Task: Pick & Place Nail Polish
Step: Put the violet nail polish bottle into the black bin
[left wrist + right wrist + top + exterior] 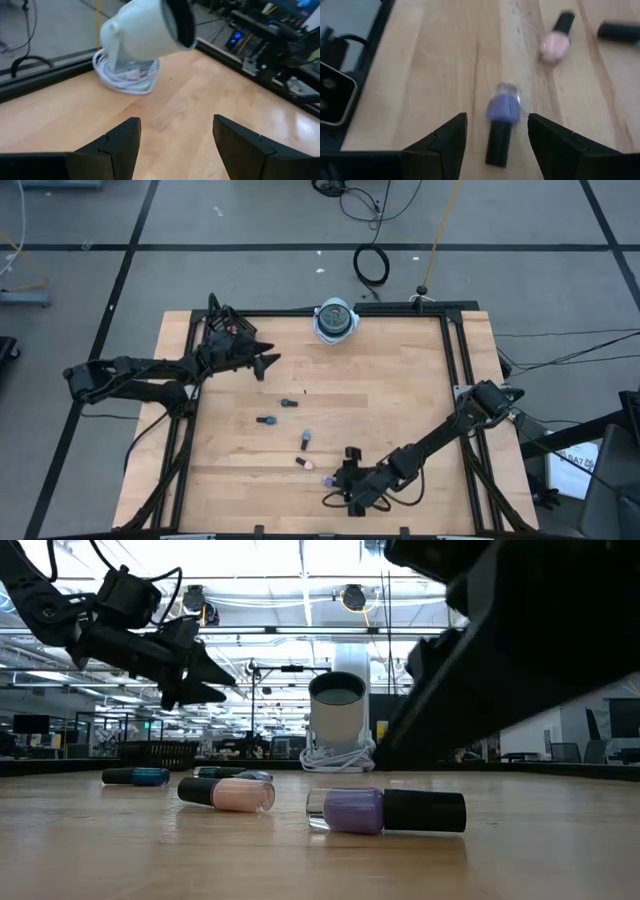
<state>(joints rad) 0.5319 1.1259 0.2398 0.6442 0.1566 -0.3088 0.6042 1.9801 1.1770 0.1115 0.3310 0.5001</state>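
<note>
Several nail polish bottles lie on their sides on the wooden table. A purple one lies near the front edge, a pink one just beyond it, and a blue one and a dark one lie farther back. My right gripper is open and low over the table. Its fingers stand on either side of the purple bottle's dark cap without touching it. My left gripper is open at the far left, raised above the table and holding nothing.
A white cylinder stands on a coil of white cable at the table's far edge. A black frame rail runs around the tabletop. Bare wood lies between the bottles and the right rail.
</note>
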